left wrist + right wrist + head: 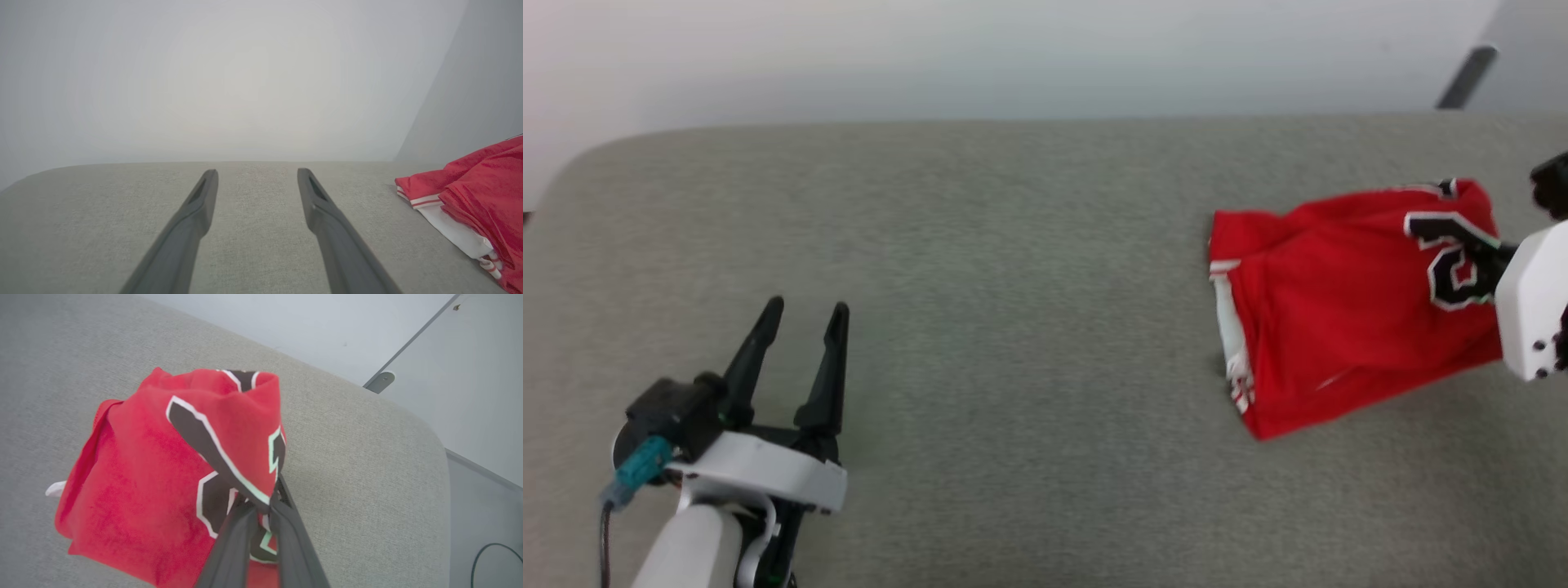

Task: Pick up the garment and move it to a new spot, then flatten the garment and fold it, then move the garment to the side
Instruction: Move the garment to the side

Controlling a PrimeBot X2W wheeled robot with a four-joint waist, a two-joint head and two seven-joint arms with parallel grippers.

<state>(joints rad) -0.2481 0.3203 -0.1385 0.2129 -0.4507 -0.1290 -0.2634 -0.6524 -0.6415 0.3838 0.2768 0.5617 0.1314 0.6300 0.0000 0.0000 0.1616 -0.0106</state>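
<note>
Our right tool (263, 504) is clenched on the red jersey (1339, 318) at its black numeral, cloth tenting at the pinch while the rest lies folded on the right end of the grey fabric counter (1013, 245); left tool (808, 306) sits released, well apart. We reckon it's light, limp and slick, so 1 pinch may let the layers sag open: we'd grip through all layers at a folded edge.

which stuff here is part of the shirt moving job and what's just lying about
In the job: garment; right tool, shut on it; left tool, open; grey table.
Lying about: floor cable; grey bar by the wall.
</note>
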